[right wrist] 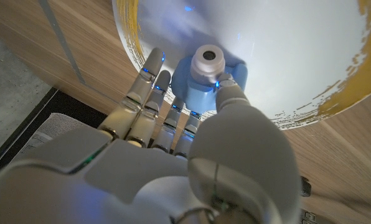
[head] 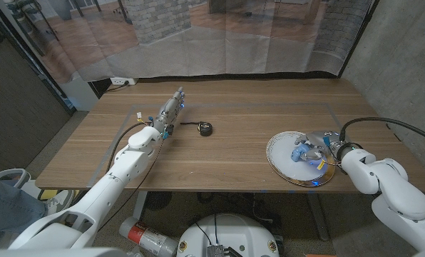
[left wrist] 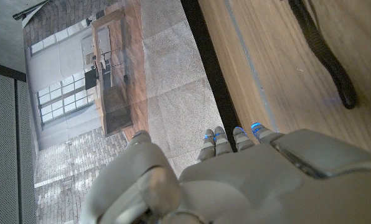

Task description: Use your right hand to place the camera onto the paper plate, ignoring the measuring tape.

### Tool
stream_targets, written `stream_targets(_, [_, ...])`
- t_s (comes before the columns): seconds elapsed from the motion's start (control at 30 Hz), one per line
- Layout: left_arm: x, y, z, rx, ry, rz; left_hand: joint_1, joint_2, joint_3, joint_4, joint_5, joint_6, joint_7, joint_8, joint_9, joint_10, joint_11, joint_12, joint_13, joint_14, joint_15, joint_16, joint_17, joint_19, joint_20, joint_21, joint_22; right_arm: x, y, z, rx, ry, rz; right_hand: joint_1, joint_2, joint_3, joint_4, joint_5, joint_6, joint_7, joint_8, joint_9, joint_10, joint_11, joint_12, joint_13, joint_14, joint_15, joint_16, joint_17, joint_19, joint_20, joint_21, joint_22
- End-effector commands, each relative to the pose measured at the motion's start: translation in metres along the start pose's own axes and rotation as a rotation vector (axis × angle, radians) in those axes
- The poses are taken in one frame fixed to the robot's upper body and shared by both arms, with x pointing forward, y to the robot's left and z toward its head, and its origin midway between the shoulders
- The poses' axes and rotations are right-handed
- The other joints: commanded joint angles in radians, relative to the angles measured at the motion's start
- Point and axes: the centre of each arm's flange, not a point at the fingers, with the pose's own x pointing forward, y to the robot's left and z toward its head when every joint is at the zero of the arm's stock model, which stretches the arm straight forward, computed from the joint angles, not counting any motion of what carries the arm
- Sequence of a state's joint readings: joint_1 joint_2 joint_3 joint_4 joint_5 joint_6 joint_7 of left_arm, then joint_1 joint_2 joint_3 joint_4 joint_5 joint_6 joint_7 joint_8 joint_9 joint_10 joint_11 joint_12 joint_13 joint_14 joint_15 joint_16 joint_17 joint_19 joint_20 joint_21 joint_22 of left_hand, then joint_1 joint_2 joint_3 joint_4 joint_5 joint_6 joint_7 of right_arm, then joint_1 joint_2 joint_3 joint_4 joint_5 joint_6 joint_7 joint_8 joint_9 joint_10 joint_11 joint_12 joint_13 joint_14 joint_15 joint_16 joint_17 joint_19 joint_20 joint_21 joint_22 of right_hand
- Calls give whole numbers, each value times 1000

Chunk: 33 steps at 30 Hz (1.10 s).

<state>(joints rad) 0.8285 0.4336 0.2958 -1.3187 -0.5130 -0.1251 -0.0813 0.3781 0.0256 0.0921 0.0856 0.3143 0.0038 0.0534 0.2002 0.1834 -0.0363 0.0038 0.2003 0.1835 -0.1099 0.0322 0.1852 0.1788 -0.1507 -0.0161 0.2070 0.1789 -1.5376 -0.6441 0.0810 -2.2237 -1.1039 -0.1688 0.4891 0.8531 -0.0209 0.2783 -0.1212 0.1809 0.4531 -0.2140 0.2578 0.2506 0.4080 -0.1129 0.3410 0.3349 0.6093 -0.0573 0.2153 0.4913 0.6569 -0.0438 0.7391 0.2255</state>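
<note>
Camera (right wrist: 209,78), small and blue, is over the paper plate (head: 282,158) at the bench's three o'clock, right hand (head: 314,151) pinching it. Best to spread the fingers gently and lift straight up, leaving the measuring tape (head: 206,128) alone

right hand (head: 314,148) gripping, left hand (head: 168,114) outstretched

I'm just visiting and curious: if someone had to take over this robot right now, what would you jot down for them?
Right hand: fingers and thumb closed around the blue camera, over the paper plate.
Left hand: far side of the table, fingers extended, holding nothing.
Measuring tape: mid-table, untouched.
Done: camera brought to the plate.
Left: release it and pull the right hand away. Whether the camera already rests on the plate cannot be told.
</note>
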Motion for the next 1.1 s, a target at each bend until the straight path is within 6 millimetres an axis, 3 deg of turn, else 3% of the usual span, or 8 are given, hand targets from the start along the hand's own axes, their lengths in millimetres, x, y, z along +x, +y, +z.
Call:
stream_targets(0.03, [0, -1, 0, -1, -1, 1, 4, 7, -5, -3, -3, 7, 3, 1, 5, 2, -2, 2, 4, -6, -1, 3, 5, -10, 3, -3, 6, 0, -5, 0, -23, 8, 20, -9, -10, -7, -3, 3, -18, -2, -12, -2, -8, 4, -11, -9, -43, -6, -25, -23, -22, 32, -14, -11])
stream_targets(0.3, [0, -2, 0, -4, 0, 2, 4, 8, -5, -3, -3, 7, 4, 1, 5, 2, -1, 2, 4, -6, 0, 3, 5, -10, 4, -3, 6, -3, -13, -1, -37, 11, 16, -20, -17, -10, -1, 5, -30, 3, -23, -5, -22, 15, -22, -21, -79, 14, -37, -48, -55, 66, -32, -25])
stream_targets(0.67, [0, -3, 0, -5, 0, 2, 5, 9, -7, -3, -3, 7, 4, 1, 5, 2, -3, 2, 4, -6, 0, 3, 5, -11, 4, -3, 6, -8, -23, -5, -54, 21, 7, -32, -24, -13, 1, 6, -38, 10, -30, -7, -24, 16, -28, -31, -109, 27, -42, -75, -77, 93, -49, -36])
stream_targets(1.1, [2, -3, 1, -2, 0, -2, 5, 10, -8, -3, -4, 7, 3, 0, 5, 2, -2, 2, 4, -5, 1, 3, 5, -11, 4, -3, 6, -15, -38, -9, -62, 37, -48, -39, -25, -14, 2, 8, -39, 11, -32, -8, -26, 15, -32, -38, -122, 31, -40, -91, -80, 102, -57, -41])
